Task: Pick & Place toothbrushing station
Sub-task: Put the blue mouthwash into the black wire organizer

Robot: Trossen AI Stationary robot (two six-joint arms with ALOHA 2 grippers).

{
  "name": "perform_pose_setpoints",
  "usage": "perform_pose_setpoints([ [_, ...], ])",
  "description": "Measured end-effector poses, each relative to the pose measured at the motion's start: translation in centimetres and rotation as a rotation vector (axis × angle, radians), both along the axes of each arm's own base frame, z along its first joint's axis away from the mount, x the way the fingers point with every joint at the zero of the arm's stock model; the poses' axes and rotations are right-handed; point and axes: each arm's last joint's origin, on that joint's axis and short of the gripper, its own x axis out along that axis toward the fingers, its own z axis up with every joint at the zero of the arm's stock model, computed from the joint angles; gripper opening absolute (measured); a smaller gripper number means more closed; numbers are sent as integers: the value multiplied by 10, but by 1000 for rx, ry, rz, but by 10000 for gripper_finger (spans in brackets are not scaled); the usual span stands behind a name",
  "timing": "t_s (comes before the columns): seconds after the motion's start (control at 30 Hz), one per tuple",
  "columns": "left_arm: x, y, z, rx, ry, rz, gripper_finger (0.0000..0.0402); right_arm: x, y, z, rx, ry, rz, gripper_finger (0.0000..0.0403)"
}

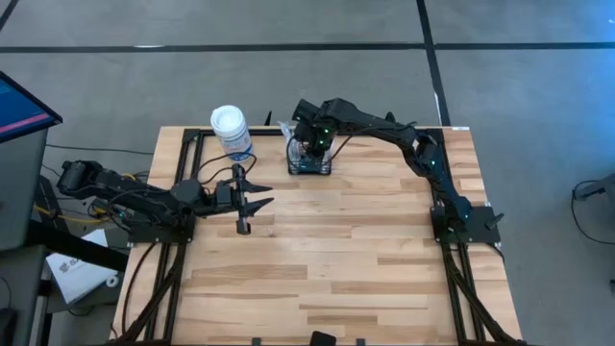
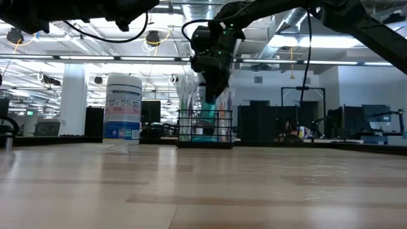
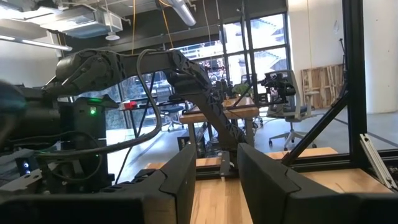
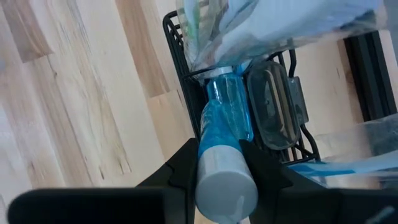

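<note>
Fingers of the right tool [image 4: 225,163] pinch a clear blue bottle with a grey cap [image 4: 227,149] over the small black wire-mesh basket [image 1: 308,158] far back on the wooden surface [image 1: 327,259]. Bottle seems partly in; letting go remains. Left tool [image 1: 252,204] waits half open, empty.

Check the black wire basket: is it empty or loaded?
Loaded. The black wire basket holds a blue bottle, a dark case and clear plastic packets; the right claw grips the bottle.
</note>
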Motion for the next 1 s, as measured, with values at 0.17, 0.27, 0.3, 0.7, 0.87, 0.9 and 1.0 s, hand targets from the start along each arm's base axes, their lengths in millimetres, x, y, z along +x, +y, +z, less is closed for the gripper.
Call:
perform_pose_setpoints([
  [0.17,0,0,0,0,1,0,112,0,0,8,-12,-13,29,81],
  [0.27,0,0,0,1,1,0,112,0,2,10,-24,-13,65,81],
  [0.3,0,0,0,1,1,0,112,1,3,12,-30,-17,77,81],
  [0.7,0,0,0,2,1,2,112,-4,4,13,-103,45,279,81],
  [0.87,0,0,0,4,1,3,112,-3,4,14,-118,33,298,81],
  [0.9,0,0,0,4,1,3,112,-3,4,14,-120,32,304,81],
  [1.0,0,0,0,4,1,3,112,-2,5,14,-124,32,319,81],
])
